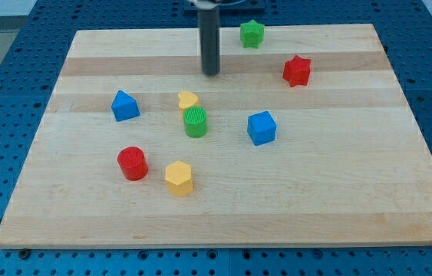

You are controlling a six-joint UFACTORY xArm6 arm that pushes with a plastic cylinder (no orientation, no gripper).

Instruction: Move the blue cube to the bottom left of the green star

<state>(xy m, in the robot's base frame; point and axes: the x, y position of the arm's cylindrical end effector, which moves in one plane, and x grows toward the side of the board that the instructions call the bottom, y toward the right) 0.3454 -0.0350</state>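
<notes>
The blue cube (262, 127) sits right of the board's centre. The green star (252, 33) is near the view's top edge, far above the cube. My tip (212, 73) rests on the board left of and below the green star, and above and left of the blue cube, touching neither.
A red star (297, 70) lies right of the tip. A yellow heart (188, 100) and a green cylinder (196, 121) sit below the tip. A blue triangular block (125, 106), a red cylinder (133, 163) and a yellow hexagon (179, 178) lie at the left. The wooden board (354, 192) ends on a blue pegboard.
</notes>
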